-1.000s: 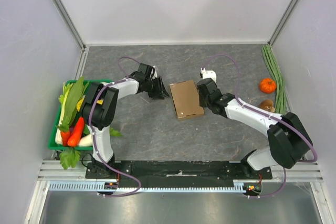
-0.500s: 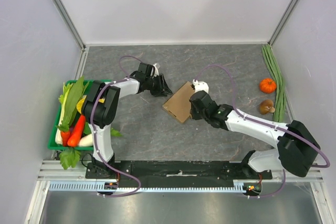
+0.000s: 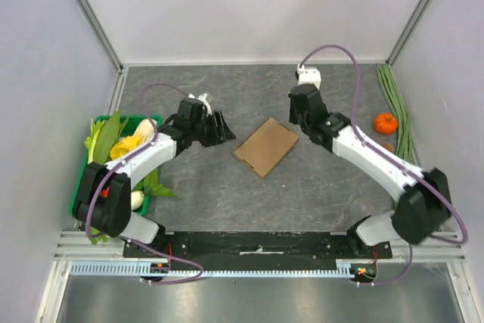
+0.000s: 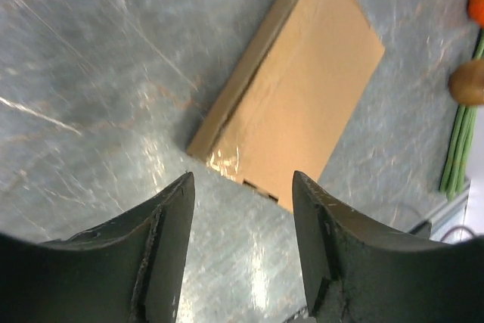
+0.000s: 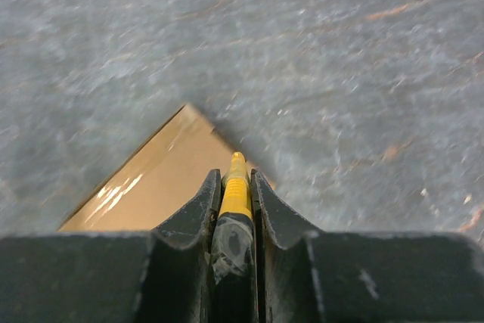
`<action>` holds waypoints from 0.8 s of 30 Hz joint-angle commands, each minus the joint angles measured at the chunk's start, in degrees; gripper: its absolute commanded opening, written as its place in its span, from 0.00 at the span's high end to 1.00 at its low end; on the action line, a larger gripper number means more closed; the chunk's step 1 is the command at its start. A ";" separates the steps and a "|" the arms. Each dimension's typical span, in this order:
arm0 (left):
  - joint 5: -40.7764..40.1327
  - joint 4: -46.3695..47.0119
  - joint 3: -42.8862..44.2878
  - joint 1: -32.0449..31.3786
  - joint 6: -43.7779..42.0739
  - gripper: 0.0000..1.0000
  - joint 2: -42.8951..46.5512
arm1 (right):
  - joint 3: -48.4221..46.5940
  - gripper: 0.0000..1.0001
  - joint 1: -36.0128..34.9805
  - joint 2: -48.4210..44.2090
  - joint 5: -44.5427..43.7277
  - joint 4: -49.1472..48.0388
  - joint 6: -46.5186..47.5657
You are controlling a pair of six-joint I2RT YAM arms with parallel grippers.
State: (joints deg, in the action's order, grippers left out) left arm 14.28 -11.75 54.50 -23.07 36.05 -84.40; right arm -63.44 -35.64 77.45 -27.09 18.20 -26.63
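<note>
yellow tool (image 5: 236,191) half hidden in right gripper (image 5: 235,177).

Bright, even overhead light throws soft shadows. Glare streaks the taped cardboard box (image 4: 302,88) and the counter (image 4: 91,73). The right wrist view is motion-blurred.

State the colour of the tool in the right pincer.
Yellow, black at the rear; the tool in the right pincer shows best in the right wrist view.

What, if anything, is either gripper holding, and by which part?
The right gripper pinches a yellow-and-black tool by its shaft, the yellow tip sticking out just past the fingertips toward the cardboard box. The left gripper is open, holding nothing.
</note>
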 commanded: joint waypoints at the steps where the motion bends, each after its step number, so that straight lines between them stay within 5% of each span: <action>1: 8.12 -1.69 -4.22 -2.76 -3.00 0.39 0.73 | -8.52 1.00 5.04 10.60 2.65 -1.15 8.08; 11: 14.36 9.18 -9.15 -3.47 -2.22 0.41 -6.29 | -13.82 1.00 14.28 25.29 14.52 -2.73 9.93; 24: 17.45 12.11 5.51 -3.39 1.74 0.40 -19.30 | 0.76 1.00 13.67 16.69 23.66 -6.06 6.24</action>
State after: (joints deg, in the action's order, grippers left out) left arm 30.44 -2.44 52.23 -26.59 35.92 -100.84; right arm -66.67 -21.52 99.11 -7.27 14.98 -18.81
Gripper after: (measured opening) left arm 0.605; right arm 0.227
